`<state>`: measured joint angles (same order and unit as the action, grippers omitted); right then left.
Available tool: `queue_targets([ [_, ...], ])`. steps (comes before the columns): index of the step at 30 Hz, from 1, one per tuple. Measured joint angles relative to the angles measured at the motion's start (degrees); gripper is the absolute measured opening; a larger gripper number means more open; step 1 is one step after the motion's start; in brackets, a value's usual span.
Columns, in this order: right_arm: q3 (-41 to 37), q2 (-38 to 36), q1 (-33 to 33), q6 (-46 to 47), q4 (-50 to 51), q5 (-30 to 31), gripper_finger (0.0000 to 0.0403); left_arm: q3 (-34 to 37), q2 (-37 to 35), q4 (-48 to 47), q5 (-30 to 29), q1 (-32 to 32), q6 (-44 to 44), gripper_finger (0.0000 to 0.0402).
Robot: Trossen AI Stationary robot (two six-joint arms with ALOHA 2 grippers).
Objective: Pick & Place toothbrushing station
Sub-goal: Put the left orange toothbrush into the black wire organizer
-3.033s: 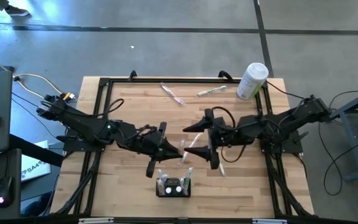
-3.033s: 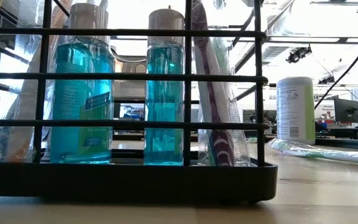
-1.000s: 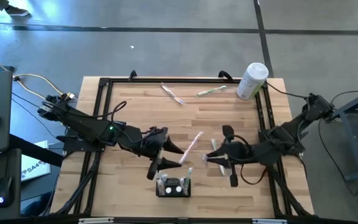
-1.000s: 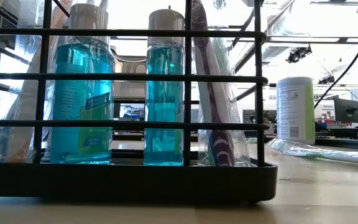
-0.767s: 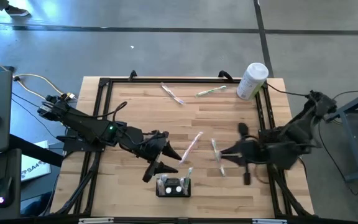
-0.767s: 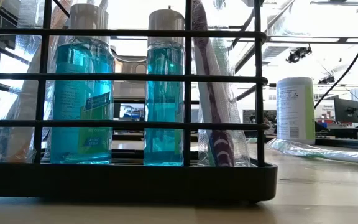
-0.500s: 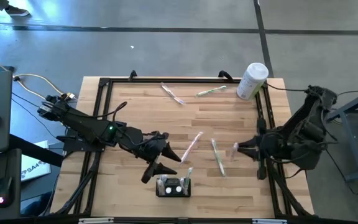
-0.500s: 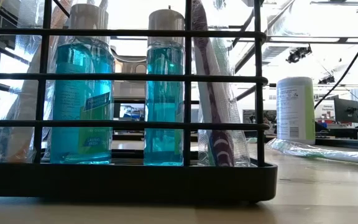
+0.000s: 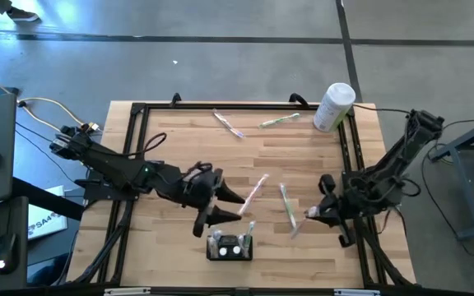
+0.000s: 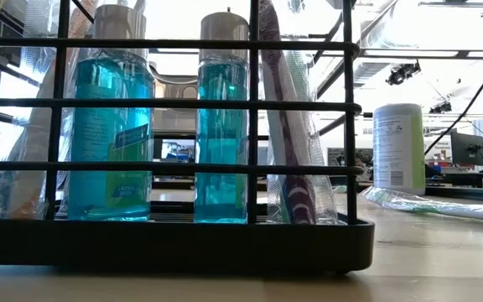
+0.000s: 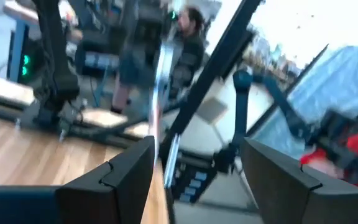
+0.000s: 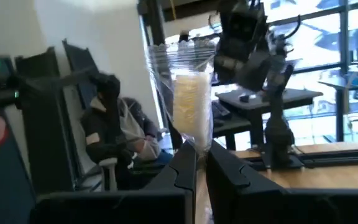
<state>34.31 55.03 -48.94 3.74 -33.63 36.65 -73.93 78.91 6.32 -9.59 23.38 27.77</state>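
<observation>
- The toothbrushing station [image 9: 230, 246], a low black wire-sided holder, stands on the wooden table [image 9: 171, 140] at the middle of its near edge.
- Seen from table height, the station [image 10: 166, 243] holds two bottles of blue liquid [image 10: 222, 117], side by side, and a wrapped purple toothbrush [image 10: 290, 126] leaning upright at its right end.
- The left gripper [image 9: 220, 205] hovers just beyond the station, toward its left side, with its fingers spread wide and nothing between them.
- In the left wrist view those two dark fingers [image 11: 126, 177] stand well apart, with wrapped toothbrushes, the table edge and the room in view between them.
- The right gripper [image 9: 311, 213] sits to the right of the station, near the table's right rail, its fingers pressed together on a clear wrapped packet [image 12: 190, 99] with a pale item inside.
- Two loose wrapped toothbrushes lie on the table beyond the station: a pink one [image 9: 254, 191] and a green one [image 9: 287, 204] to its right.
- Two more wrapped brushes [image 9: 229, 123] lie near the far edge, well apart from the station.
- A tall white cylindrical container [image 9: 333, 107] stands at the far right corner.
</observation>
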Motion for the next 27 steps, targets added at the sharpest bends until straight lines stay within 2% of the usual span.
queue_targets([
  [4, 0.0, 3.5, 3.3, 1.4, -0.3, -7.8, 0.0008, 0.0, 0.0, 3.7, -4.1, 2.3, 0.0, 0.0235],
  [10, 0.0, 8.5, 8.0, 1.9, -3.8, -13.3, 0.0008, 0.0, 0.0, 5.5, -11.5, 6.5, 1.0, 0.0235],
  [13, 0.0, 10.7, 11.1, 2.5, -7.8, -18.7, 0.0008, 0.0, 0.0, 6.2, -14.7, 8.6, 1.2, 0.0235],
  [20, 0.0, 16.8, 14.9, 2.9, -15.5, -22.2, 0.0008, 0.0, 0.0, 6.8, -21.0, 12.3, 1.2, 0.0235],
  [27, 0.0, 19.8, 17.0, 1.1, -16.2, -23.4, 0.0008, 0.0, 0.0, 5.5, -22.2, 12.7, 1.1, 0.0235],
])
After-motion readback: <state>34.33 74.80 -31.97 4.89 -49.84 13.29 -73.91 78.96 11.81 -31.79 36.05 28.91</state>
